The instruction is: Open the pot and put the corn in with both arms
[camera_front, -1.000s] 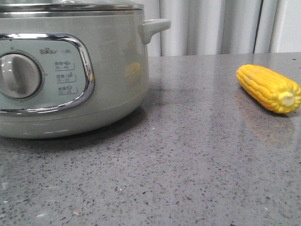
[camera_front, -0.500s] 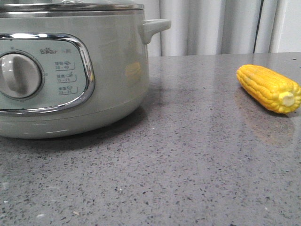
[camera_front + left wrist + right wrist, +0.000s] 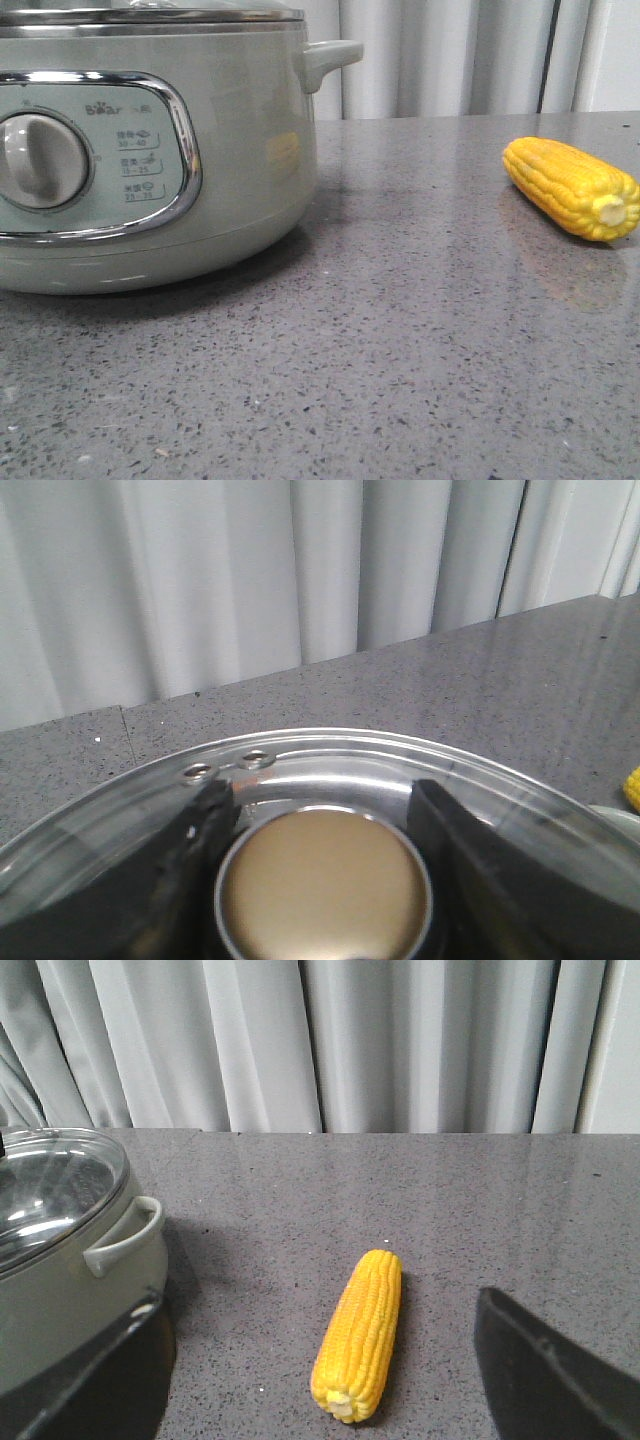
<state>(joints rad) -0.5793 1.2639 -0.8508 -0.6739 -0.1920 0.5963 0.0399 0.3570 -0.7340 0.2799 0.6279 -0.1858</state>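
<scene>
The pale green pot [image 3: 150, 160] stands at the left of the front view, its glass lid [image 3: 330, 755] still on it. In the left wrist view my left gripper [image 3: 320, 790] is over the lid, with its two dark fingers [image 3: 200, 850] pressed against both sides of the beige lid knob [image 3: 322, 885]. The yellow corn [image 3: 572, 187] lies on the grey table at the right, apart from the pot. In the right wrist view my right gripper [image 3: 318, 1305] is open above the corn [image 3: 360, 1345], which lies between the wide-apart fingers [image 3: 540, 1370], untouched. Neither gripper shows in the front view.
The pot's stubby side handle [image 3: 125, 1240] sticks out toward the corn. Speckled grey tabletop [image 3: 400, 350] stretches between pot and corn. Grey curtains [image 3: 350, 1040] hang behind the table's far edge.
</scene>
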